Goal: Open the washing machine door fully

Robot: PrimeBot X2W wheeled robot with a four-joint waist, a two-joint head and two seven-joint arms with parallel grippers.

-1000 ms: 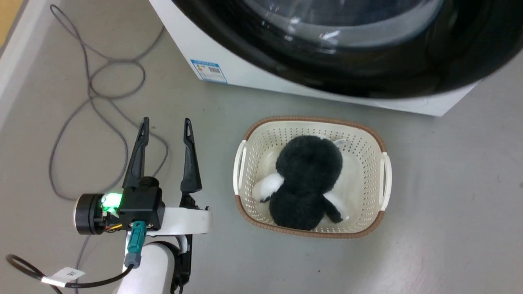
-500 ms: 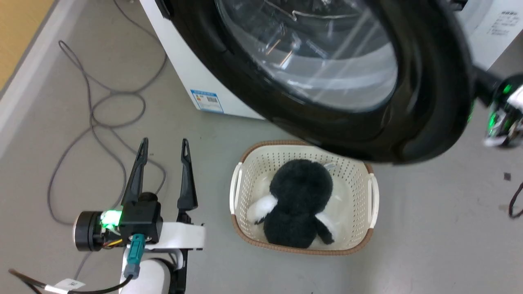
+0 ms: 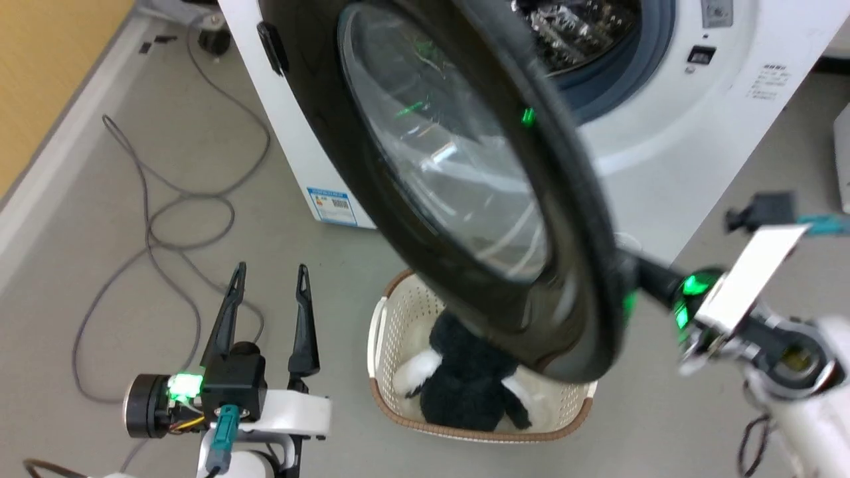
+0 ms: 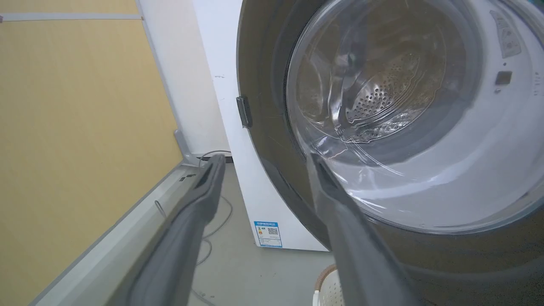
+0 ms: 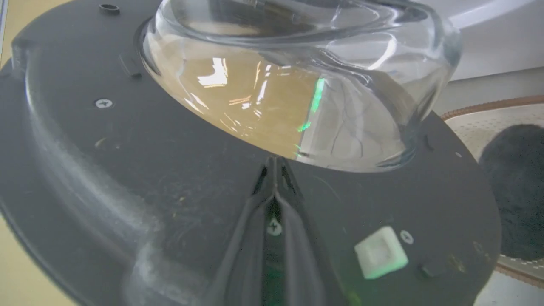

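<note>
Fingers of right gripper (image 5: 274, 163) together, tips seemingly against door (image 3: 319, 113) inner rim below glass bowl (image 5: 297, 85), left gripper (image 3: 271, 267) fingers apart above floor (image 3: 40, 345), door swung out over basket (image 3: 378, 332), machine (image 3: 664, 166) with blue label (image 3: 331, 206), print unreadable

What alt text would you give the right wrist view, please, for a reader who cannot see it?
The inner side of the washing machine door, dark grey with screws around a bulging glass bowl, is seen close up. The right gripper, jaws together, points up it to the bowl's edge. At right, a cream basket holds a black soft toy.
</note>
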